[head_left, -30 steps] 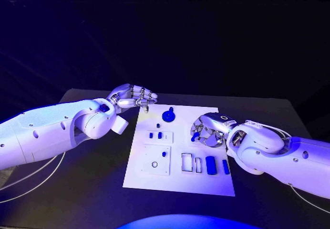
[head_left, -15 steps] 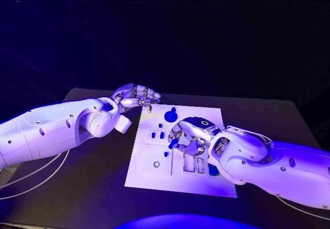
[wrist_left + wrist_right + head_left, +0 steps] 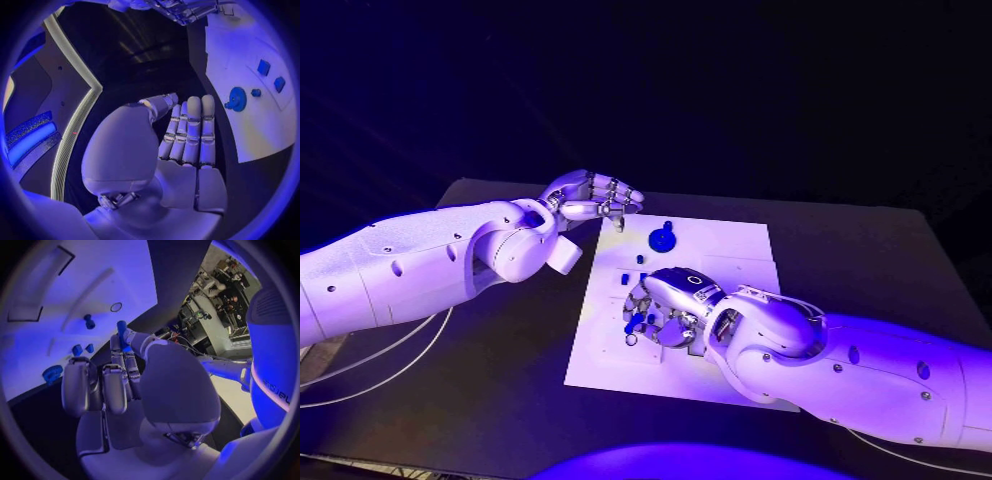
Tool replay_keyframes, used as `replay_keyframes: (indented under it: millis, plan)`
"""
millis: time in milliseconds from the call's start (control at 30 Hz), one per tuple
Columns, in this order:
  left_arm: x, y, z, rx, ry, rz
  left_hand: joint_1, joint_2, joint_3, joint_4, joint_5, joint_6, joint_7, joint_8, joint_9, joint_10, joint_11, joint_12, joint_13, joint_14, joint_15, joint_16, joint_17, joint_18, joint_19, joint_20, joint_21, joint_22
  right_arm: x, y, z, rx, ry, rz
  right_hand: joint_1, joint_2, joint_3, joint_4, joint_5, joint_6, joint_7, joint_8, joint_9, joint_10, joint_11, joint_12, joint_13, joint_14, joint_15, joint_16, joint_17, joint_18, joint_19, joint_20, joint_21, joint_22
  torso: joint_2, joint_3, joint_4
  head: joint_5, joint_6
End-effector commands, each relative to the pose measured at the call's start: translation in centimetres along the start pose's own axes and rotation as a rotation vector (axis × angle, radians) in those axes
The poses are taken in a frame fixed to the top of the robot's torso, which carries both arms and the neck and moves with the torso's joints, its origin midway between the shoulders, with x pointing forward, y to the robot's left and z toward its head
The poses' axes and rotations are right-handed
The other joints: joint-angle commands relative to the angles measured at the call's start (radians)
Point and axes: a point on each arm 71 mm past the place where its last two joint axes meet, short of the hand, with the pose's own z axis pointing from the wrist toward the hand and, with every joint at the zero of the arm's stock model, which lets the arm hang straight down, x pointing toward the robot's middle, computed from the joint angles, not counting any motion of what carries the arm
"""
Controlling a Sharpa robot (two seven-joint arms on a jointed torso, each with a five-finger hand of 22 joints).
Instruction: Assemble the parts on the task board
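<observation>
The left hand [image 3: 593,198] hangs over the table [image 3: 473,330] just off the board's [image 3: 733,238] far left corner, fingers part open on nothing; in the left wrist view [image 3: 187,135] they stand straight out from the palm. The board lies in the middle of the table. Near its far edge sits a round blue part with a stem [image 3: 661,238], just right of the left hand; the left wrist view shows it too [image 3: 237,98], with a small peg [image 3: 255,92] and two square parts [image 3: 270,75] beyond it.

The right hand [image 3: 669,306] is low over the board's left half, above a raised plate with a small hole [image 3: 630,339]. In the right wrist view [image 3: 125,365] it pinches a blue peg [image 3: 122,328] at its fingertips, the other fingers bent beside it. That view also shows the hole [image 3: 116,306], a standing blue peg [image 3: 89,321], two small blue squares [image 3: 82,349] and the round part [image 3: 52,374] on the board.
</observation>
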Motion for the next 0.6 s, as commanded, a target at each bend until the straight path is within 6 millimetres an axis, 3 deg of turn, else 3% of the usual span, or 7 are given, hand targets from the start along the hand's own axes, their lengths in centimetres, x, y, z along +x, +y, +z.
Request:
replay_keyframes:
  millis: [33, 600]
  plan:
    - [0.3, -0.1, 0.1, 0.009, 0.017, -0.011, -0.010, 0.003, -0.002, 0.005, 0.004, -0.005, 0.002, 0.006, 0.000, -0.007, 0.001, 0.004, -0.001, -0.006, -0.002, 0.003, -0.001, 0.015, -0.004, 0.000, -0.004, 0.000, 0.4, 0.1, 0.2, -0.028, 0.004, -0.021, 0.001, 0.008, 0.001, -0.006, 0.006, 0.002, 0.007, 0.006, 0.009, 0.072, -0.063, -0.003, 0.001, 0.054, -0.005, 0.002, -0.001, -0.011, 0.029, -0.006, -0.004, 0.176, -0.001, 0.0001, -0.0006, 0.004, -0.001]
    - [0.3, -0.1, 0.1, 0.006, 0.019, -0.011, -0.010, 0.003, -0.002, 0.005, 0.004, -0.005, 0.002, 0.006, 0.000, -0.007, 0.001, 0.004, -0.001, -0.006, -0.002, 0.003, -0.001, 0.015, -0.004, 0.000, -0.004, 0.000, 1.5, -0.3, 0.5, -0.011, 0.065, -0.041, -0.001, 0.008, 0.004, -0.010, 0.007, 0.001, 0.008, 0.006, 0.011, 0.073, -0.063, -0.005, 0.002, 0.054, -0.005, 0.003, 0.001, -0.011, 0.029, -0.006, -0.006, 0.176, 0.000, 0.0015, -0.0010, 0.010, -0.008]
